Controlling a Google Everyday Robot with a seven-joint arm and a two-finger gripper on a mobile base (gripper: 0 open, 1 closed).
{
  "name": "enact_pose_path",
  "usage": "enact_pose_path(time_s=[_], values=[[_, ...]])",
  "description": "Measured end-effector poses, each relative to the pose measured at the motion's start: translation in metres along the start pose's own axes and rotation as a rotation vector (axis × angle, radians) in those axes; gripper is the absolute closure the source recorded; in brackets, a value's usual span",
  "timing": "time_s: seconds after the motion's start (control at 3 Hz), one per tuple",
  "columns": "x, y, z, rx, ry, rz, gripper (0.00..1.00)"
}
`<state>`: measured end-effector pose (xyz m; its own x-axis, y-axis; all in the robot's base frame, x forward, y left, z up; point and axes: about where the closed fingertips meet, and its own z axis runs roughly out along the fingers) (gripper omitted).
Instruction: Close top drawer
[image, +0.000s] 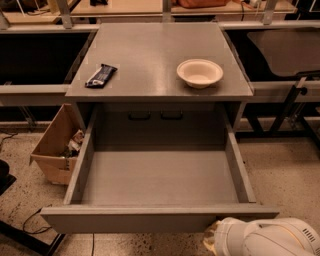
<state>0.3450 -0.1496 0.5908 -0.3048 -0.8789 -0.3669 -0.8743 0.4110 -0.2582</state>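
One drawer, the top drawer (160, 219) of a grey cabinet (150, 50), stands pulled far out toward the camera, with its wide, plain front panel nearest the viewer. Behind it, under the cabinet top, two dark slots show in the back wall. On the cabinet top sit a cream bowl (199, 73) at the right and a dark wrapped snack bar (100, 75) at the left, well apart. The robot's white arm (275, 239) enters from the lower right corner. Its gripper (214, 239) sits low by the right part of the front panel, just under the panel's lower edge, and contact with the panel cannot be made out. Whether the gripper is open or closed cannot be told. An open cardboard box (52, 145) holding scraps stands on the speckled floor (285, 175) to the left of the cabinet, beside the drawer's left wall.
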Motion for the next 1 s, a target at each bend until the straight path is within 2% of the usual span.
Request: enact_pose_path(time_s=[1.0], values=[[-0.024,-0.048,0.017,0.11,-0.088,-0.044,1.0]])
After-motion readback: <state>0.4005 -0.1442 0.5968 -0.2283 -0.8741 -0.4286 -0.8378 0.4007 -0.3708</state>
